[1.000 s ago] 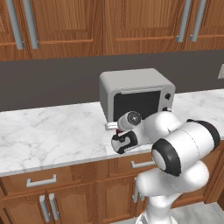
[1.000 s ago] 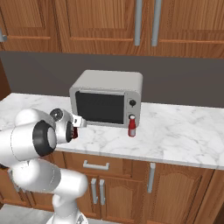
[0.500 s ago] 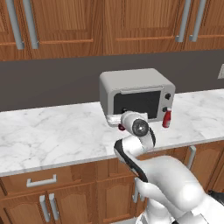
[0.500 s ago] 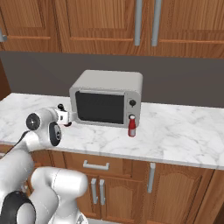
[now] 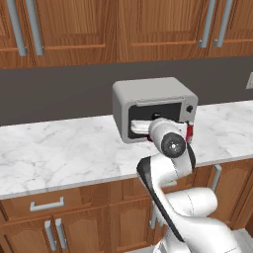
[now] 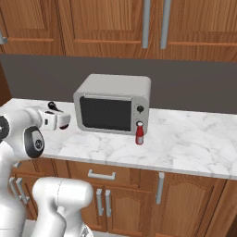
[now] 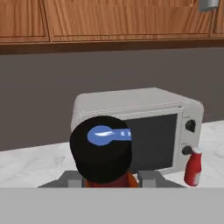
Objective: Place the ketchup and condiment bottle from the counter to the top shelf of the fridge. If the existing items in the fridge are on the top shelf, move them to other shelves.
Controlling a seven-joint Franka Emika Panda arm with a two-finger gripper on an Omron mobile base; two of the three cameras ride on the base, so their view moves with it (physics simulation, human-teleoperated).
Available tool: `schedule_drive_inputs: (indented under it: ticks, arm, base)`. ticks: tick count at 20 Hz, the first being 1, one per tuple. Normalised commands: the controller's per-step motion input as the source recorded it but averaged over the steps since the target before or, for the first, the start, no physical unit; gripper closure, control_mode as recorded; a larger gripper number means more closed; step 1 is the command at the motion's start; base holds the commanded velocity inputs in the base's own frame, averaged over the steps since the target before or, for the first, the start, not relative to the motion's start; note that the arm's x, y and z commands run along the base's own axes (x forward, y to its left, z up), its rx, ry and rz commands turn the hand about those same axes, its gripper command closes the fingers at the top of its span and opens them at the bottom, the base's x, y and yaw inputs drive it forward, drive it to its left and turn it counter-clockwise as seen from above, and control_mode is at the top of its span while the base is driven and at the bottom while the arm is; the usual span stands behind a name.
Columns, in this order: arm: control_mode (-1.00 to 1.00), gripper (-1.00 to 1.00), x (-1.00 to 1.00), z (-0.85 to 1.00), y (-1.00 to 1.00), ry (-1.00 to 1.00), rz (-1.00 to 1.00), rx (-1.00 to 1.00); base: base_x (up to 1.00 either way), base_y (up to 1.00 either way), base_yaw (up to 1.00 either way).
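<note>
Where the hand view looks along the gripper (image 7: 109, 179), its two dark fingertips (image 7: 70, 177) flank a bottle with a wide black cap, and a strip of red-orange body shows below the cap: the jaws are clamped on the condiment bottle (image 7: 103, 151), cap toward the camera. A blue glint sits on the cap. From the right base view the gripper (image 6: 62, 121) is held out level above the counter (image 6: 185, 139), left of the microwave (image 6: 113, 104), with the bottle's black tip at its upper side. The ketchup (image 6: 139, 134) stands upright on the counter just in front of the microwave's right front corner, below its knobs, well apart from the hand. Wooden wall cabinets (image 6: 92, 23) hang above; base cabinets (image 6: 176, 194) sit under the slab.
</note>
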Motion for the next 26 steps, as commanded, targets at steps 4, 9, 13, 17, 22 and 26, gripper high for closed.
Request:
schedule_drive_inputs:
  ticks: [4, 9, 13, 17, 22, 26]
  arm:
    - [-1.00, 1.00, -1.00, 0.91, -0.37, 0.02, -0.03, 0.00]
    - [-1.00, 1.00, -1.00, 0.42, -0.46, 0.02, 0.00, 0.00]
    - [-1.00, 1.00, -0.68, 0.00, -0.32, 0.05, 0.00, 0.00]
    - [-1.00, 1.00, -0.04, 0.00, -0.01, 0.01, 0.00, 0.00]
    - [1.00, 1.00, -0.32, -0.01, -0.14, 0.00, -0.08, 0.00]
    - [1.00, 1.00, 0.00, 0.00, 0.00, 0.00, 0.00, 0.00]
  base:
    - [0.00, 0.00, 0.00]
    - [0.00, 0.00, 0.00]
    - [0.00, 0.00, 0.00]
    - [0.00, 0.00, 0.00]
    - [-0.11, -0.09, -0.09]
    - [-0.13, -0.52, -0.74]
